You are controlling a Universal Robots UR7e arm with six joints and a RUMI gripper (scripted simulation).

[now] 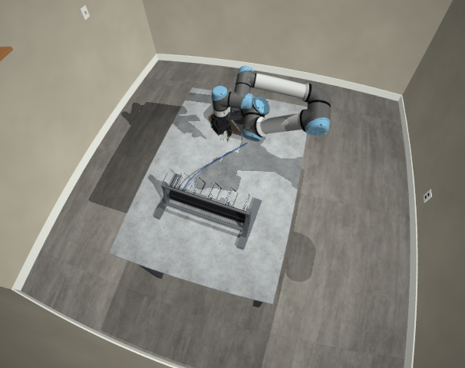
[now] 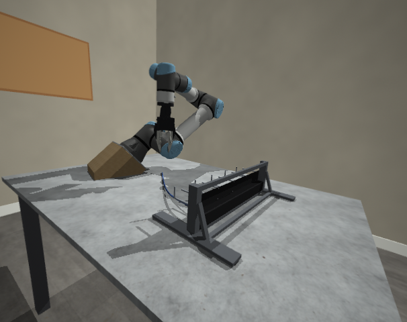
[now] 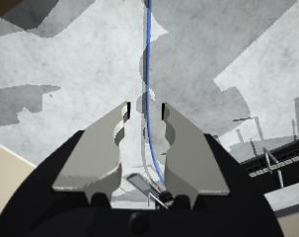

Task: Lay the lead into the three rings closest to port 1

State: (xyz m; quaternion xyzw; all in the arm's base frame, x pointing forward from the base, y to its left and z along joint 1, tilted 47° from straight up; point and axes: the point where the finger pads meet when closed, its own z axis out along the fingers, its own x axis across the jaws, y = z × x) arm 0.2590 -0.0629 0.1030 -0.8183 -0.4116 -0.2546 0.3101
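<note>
One blue lead (image 3: 148, 74) lies below one parted end effector (image 3: 145, 112).

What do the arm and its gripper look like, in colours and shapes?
The arm has dark grey joints with light blue round caps and pale silver-white tubes between them. The gripper has a black body and two flat beige fingers with curved notches on their inner edges. No markings or outer cables show.

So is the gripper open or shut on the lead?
Open: the gripper jaws stand apart, and the blue lead runs free between them, touching neither.
</note>
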